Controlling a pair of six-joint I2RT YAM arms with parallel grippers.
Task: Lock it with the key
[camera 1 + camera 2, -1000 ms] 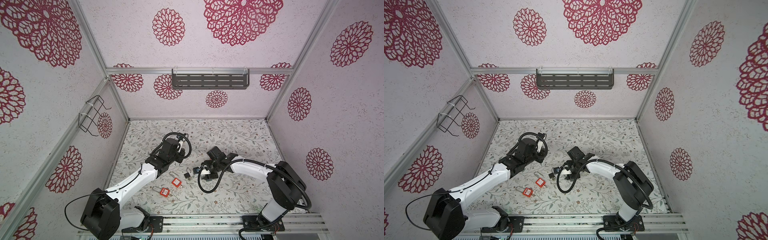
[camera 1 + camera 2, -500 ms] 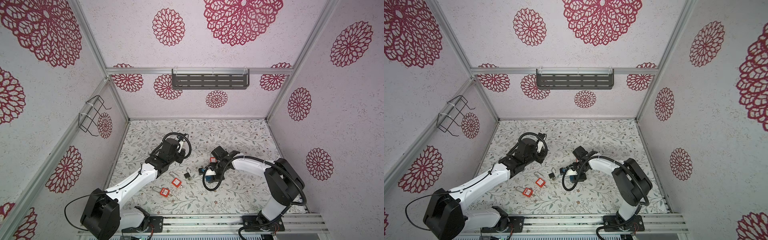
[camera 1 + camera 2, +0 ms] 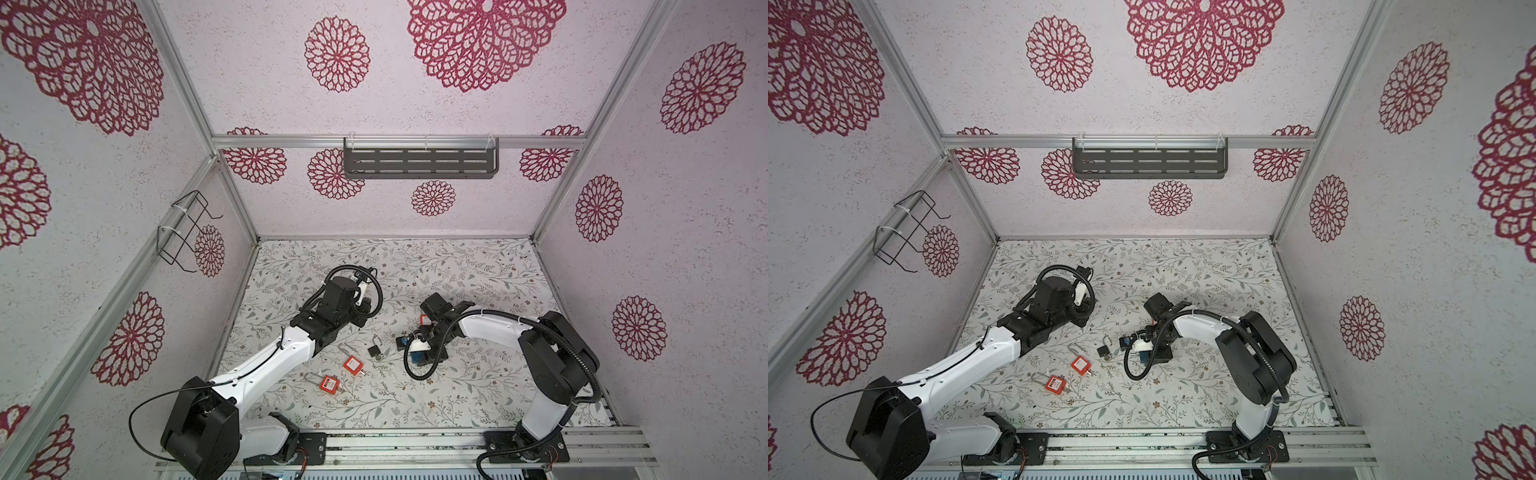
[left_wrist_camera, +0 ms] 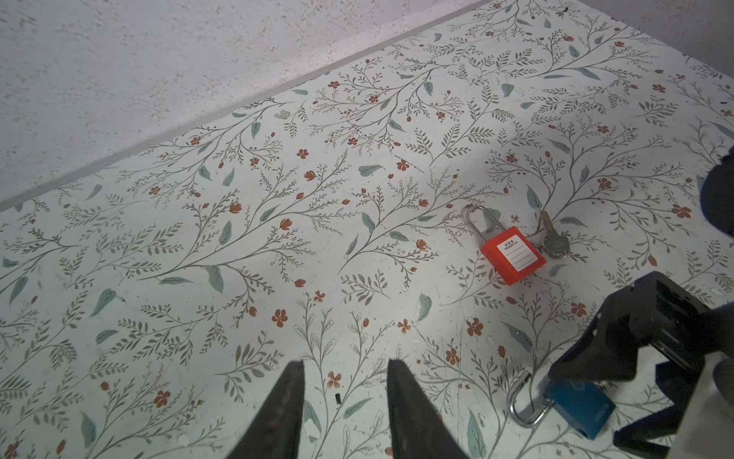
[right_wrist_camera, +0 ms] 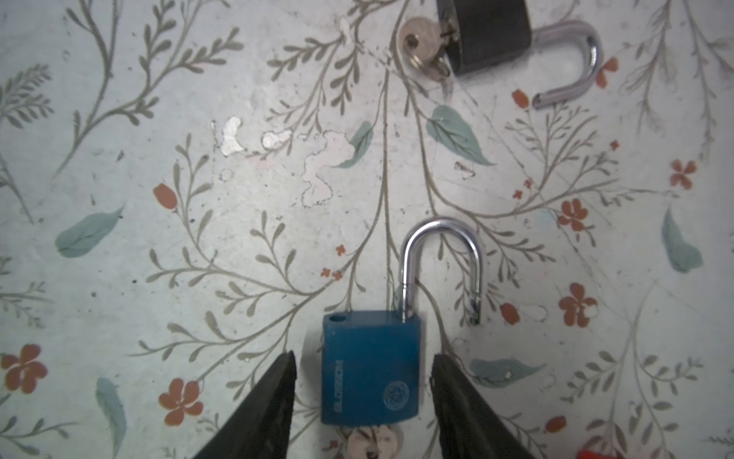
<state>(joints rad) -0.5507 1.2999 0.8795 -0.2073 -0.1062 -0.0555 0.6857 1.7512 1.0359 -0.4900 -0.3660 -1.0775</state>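
Left wrist view: the left end effector (image 4: 346, 363) hangs released and empty over the bench (image 4: 198, 238), unmoved. Right wrist view — the right end effector (image 5: 363, 355) has swung away from the black padlock (image 5: 492, 35) and now straddles the blue padlock (image 5: 369, 369), jaws apart, not pinching; its shackle (image 5: 441, 238) gapes, key (image 5: 371, 441) seated — likely a grasp next.

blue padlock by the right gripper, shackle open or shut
Open: on the blue padlock the shackle is swung aside, free end off the body, its hole empty.
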